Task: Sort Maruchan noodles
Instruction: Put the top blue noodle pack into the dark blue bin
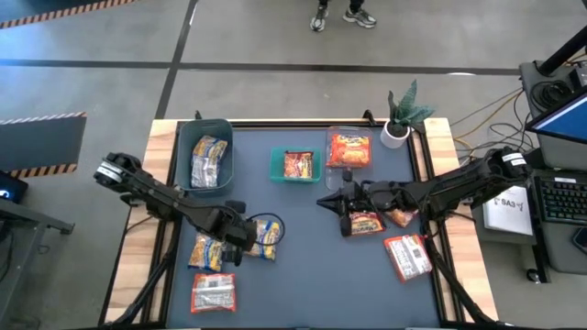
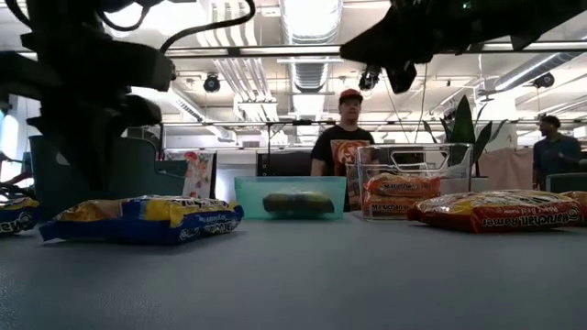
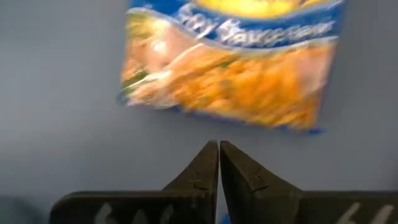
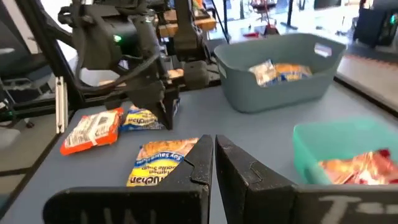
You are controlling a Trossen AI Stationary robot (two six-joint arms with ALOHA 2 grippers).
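Noodle packets lie flat on the dark table. Two yellow-and-blue ones (image 1: 206,252) (image 1: 268,236) flank my left gripper (image 1: 249,235), which points steeply down, shut and holding nothing. In the left wrist view one such packet (image 3: 230,62) lies just beyond the fingertips (image 3: 219,155). Red-and-white packets lie at the near left (image 1: 213,291) and near right (image 1: 407,257). An orange-red packet (image 1: 365,223) lies below my right gripper (image 1: 323,202), which hovers level above the table's middle, shut and holding nothing (image 4: 214,149).
A large grey-teal bin (image 1: 188,137) at the far left holds yellow-and-blue packets. A small teal bin (image 1: 295,150) and a clear bin (image 1: 348,134) behind the middle hold orange-red ones. A potted plant (image 1: 404,115) stands at the far right corner. A person (image 2: 341,137) stands beyond the table.
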